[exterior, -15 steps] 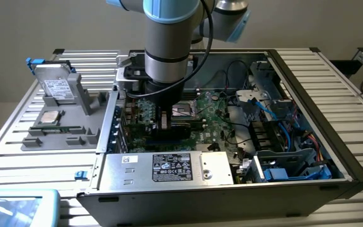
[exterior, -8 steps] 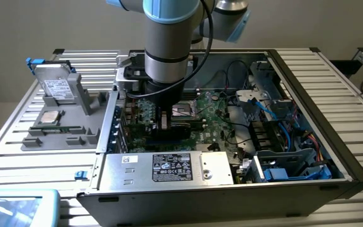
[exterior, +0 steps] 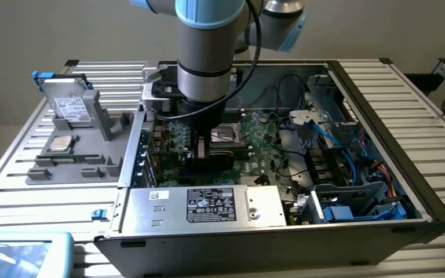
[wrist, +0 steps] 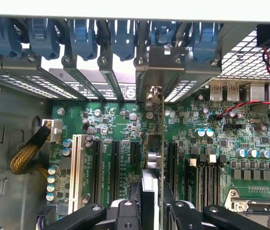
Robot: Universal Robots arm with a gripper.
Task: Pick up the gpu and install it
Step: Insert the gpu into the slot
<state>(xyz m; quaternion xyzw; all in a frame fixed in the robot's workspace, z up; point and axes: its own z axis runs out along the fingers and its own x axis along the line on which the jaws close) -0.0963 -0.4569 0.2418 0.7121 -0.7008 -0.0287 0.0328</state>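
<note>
Exterior view: slatted metal worktop (exterior: 408,87) carries an open PC case (exterior: 393,168), lying on its side with the motherboard (exterior: 265,147) facing up. Case holds, biggest first: silver power supply (exterior: 207,205) along the near wall, drive cage with blue cables (exterior: 354,202) at the exterior view's right, motherboard in the middle, CPU socket (exterior: 226,134) just beside the arm. Grey parts tray (exterior: 68,159) sits on the worktop at the exterior view's left, touching the case wall; in it a silver hard drive (exterior: 72,107) stands upright in a slot, a CPU (exterior: 60,143) lies flat, and a thin green memory stick (exterior: 72,157) lies in a groove near it.

Arm (exterior: 207,52) reaches straight down into the case. End effector (exterior: 201,152) is closed on the gpu (exterior: 201,147), card held on edge over the expansion slot area.

Wrist view: end effector (wrist: 149,211) fingers (wrist: 128,211) clamp the gpu (wrist: 150,187) on both faces, card edge-on between them. Its silver bracket (wrist: 166,60) is up against the case rear wall, among the blue slot clips (wrist: 82,36). Card sits in line with the black slots (wrist: 113,167), well to the right of the white slot (wrist: 76,167). Can't tell if it's seated in the slot or just above it.
</note>
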